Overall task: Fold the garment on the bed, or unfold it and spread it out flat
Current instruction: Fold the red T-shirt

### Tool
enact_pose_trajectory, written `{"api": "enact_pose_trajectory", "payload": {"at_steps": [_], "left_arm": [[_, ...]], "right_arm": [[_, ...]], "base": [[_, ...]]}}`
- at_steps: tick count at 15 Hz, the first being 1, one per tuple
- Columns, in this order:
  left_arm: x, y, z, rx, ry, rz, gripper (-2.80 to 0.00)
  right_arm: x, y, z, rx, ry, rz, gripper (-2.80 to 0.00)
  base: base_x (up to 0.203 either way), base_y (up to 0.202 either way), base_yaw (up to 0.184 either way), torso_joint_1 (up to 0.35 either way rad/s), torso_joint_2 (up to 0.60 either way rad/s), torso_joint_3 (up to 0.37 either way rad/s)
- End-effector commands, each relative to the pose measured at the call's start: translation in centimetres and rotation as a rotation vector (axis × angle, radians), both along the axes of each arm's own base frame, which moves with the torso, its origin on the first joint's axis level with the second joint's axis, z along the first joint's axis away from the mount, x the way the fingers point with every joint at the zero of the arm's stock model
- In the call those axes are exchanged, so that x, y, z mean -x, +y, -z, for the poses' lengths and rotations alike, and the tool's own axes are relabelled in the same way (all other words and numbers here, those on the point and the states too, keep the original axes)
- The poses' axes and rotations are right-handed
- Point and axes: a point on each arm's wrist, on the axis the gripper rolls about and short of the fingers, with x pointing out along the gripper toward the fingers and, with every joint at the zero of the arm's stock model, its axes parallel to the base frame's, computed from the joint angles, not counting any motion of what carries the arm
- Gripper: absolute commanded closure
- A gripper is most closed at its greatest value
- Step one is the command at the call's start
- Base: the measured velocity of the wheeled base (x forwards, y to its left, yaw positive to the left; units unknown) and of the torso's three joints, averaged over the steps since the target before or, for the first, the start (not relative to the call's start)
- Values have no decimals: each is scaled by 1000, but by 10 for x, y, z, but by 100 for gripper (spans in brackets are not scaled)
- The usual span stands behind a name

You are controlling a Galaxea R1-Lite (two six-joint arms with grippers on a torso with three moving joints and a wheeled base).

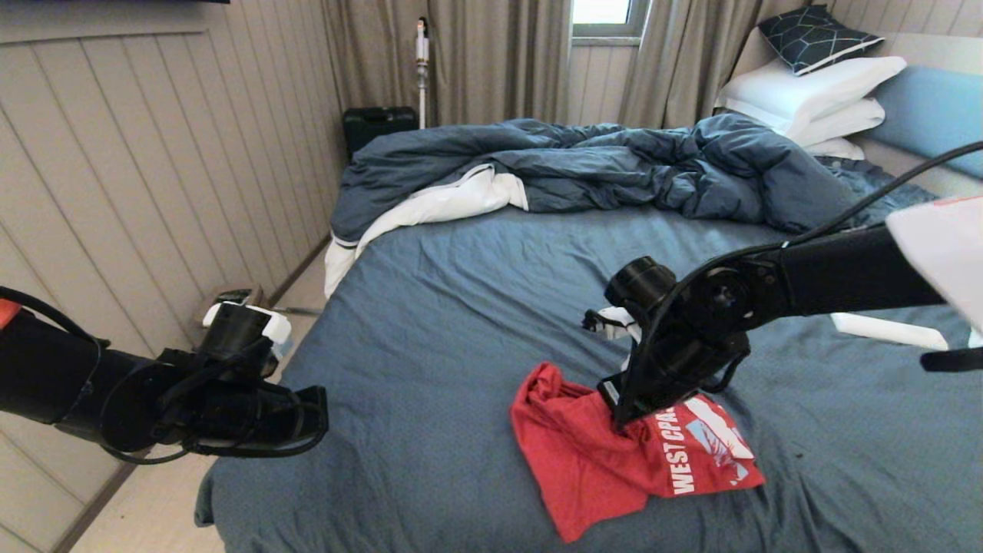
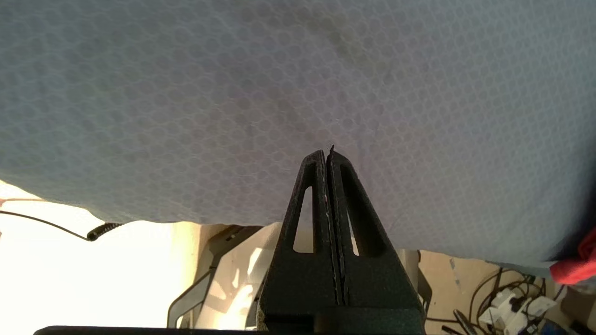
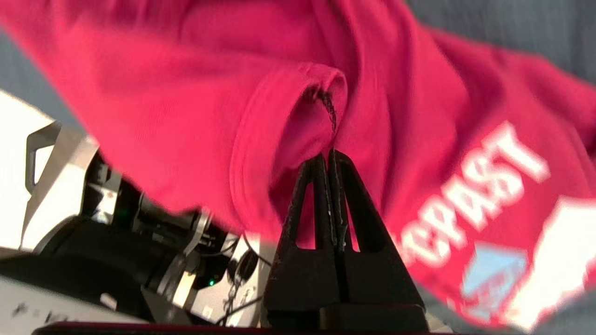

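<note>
Crumpled red T-shirt point(image 1: 607, 453) on the blue-grey sheet of the double bed point(image 1: 461, 322), near its foot edge

Dark blue duvet point(image 1: 599, 165) bunched toward the white pillows point(image 1: 814, 92); right gripper point(image 1: 618, 418) pressed down into the shirt, fingers point(image 3: 342, 186) closed together, whether pinching fabric cannot be told; left gripper point(image 2: 329, 156) beside the bed's left edge, fingers closed on nothing

Black case point(image 1: 378, 123) and upright stick vacuum point(image 1: 421, 69) by beige curtains point(image 1: 499, 61), beyond wood-panelled wall point(image 1: 153, 153).
</note>
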Motion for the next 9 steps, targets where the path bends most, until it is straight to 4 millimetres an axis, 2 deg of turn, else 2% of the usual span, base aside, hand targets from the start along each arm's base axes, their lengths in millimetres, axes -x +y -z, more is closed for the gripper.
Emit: {"api": "enact_pose_trajectory", "payload": {"at_steps": [1, 6, 9], "left_arm": [[0, 0, 1, 1, 5, -1, 0], [3, -5, 2, 0, 9, 16, 0], [3, -5, 2, -2, 8, 16, 0]], "right_arm": [[-14, 14, 18, 11, 26, -4, 0], [-18, 58, 4, -42, -53, -62, 0], [-6, 100, -11, -93, -107, -137, 0]], "base": [[0, 0, 0, 0, 0, 0], [0, 0, 0, 0, 0, 0], [0, 0, 0, 0, 0, 0]]}}
